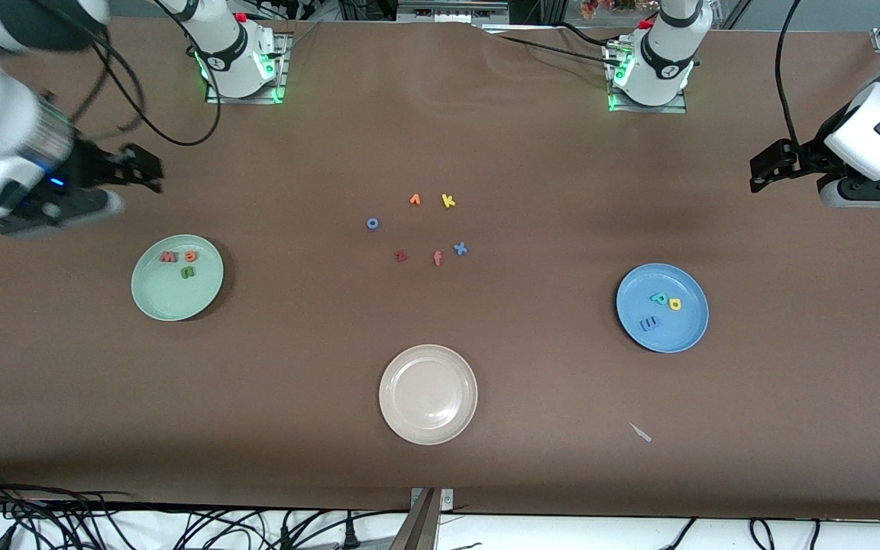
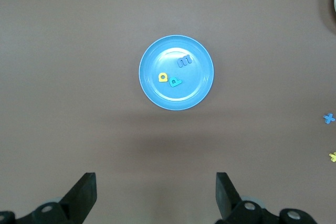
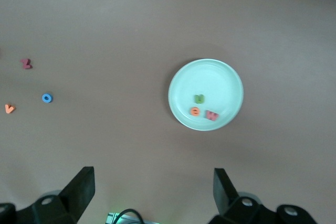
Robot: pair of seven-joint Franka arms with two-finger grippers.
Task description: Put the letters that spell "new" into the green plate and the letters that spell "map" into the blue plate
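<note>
The green plate [image 1: 169,298] lies toward the right arm's end of the table. In it are the red-pink w [image 1: 169,257], orange e [image 1: 192,256] and green n [image 1: 188,271]. The blue plate [image 1: 681,328], toward the left arm's end, holds the teal p [image 1: 659,299], yellow a [image 1: 674,305] and blue m [image 1: 648,324]. My right gripper [image 1: 142,169] hangs open and empty over bare table beside the green plate [image 3: 210,77]. My left gripper [image 1: 772,168] hangs open and empty over bare table beside the blue plate [image 2: 157,90].
A cream-white plate [image 1: 428,393] sits near the front camera at mid-table. Loose letters lie in the middle: blue o [image 1: 372,223], an orange letter [image 1: 415,200], yellow k [image 1: 448,201], dark red z [image 1: 401,256], salmon f [image 1: 437,258], blue x [image 1: 460,248]. A white scrap [image 1: 641,432] lies nearby.
</note>
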